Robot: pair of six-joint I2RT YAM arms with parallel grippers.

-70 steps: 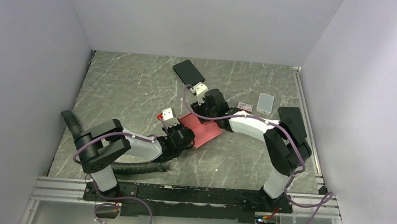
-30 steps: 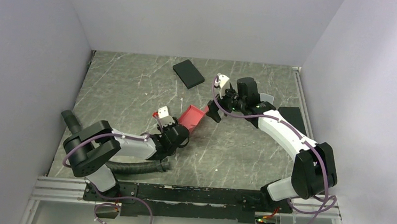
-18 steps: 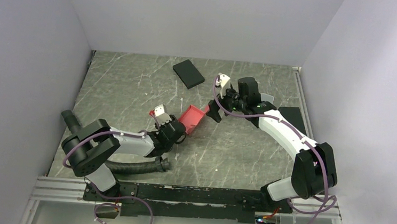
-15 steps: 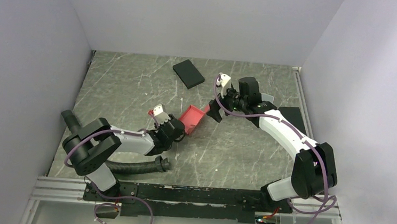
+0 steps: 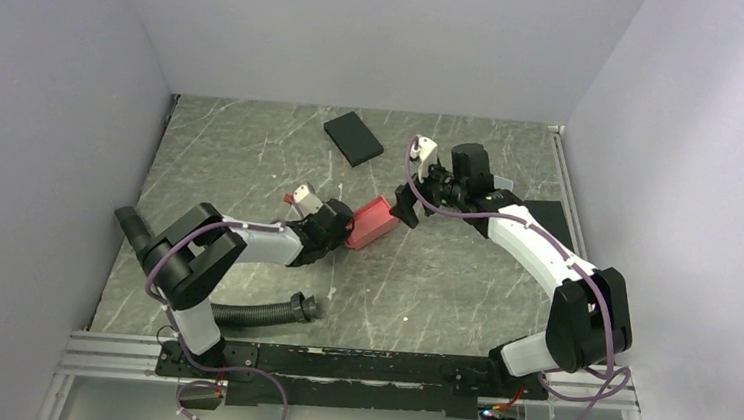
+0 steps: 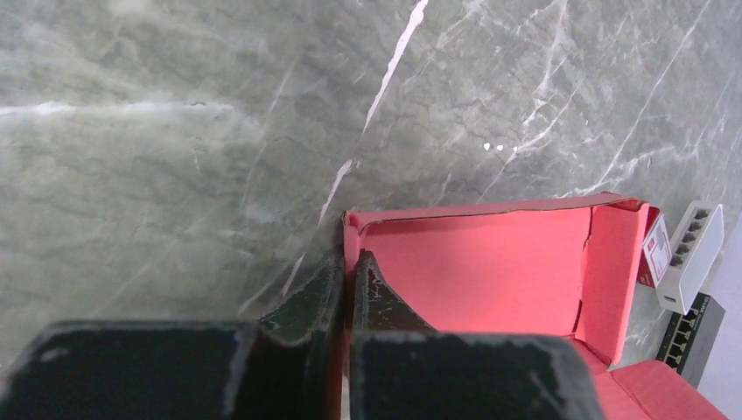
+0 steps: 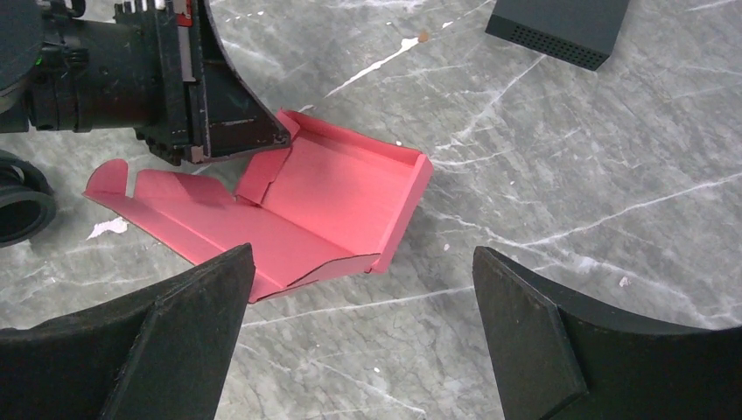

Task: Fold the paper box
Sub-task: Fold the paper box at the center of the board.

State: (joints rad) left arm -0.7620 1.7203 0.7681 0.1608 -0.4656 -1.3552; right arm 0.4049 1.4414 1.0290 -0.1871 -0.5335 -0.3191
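The half-folded paper box point(image 5: 371, 222) lies mid-table point(image 5: 252, 150). The left gripper point(image 6: 350, 262) is pinched together on its left wall, seemingly at a corner. The right gripper point(image 7: 362, 252) hangs spread wide near its right end.

Matt pinkish-red cardboard paper box point(image 7: 341, 188) on smooth grey marble-look table point(image 7: 525, 175).

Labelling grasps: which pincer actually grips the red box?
The left pincer, shut on the red box at its wall. The right pincer stands wide open over it.
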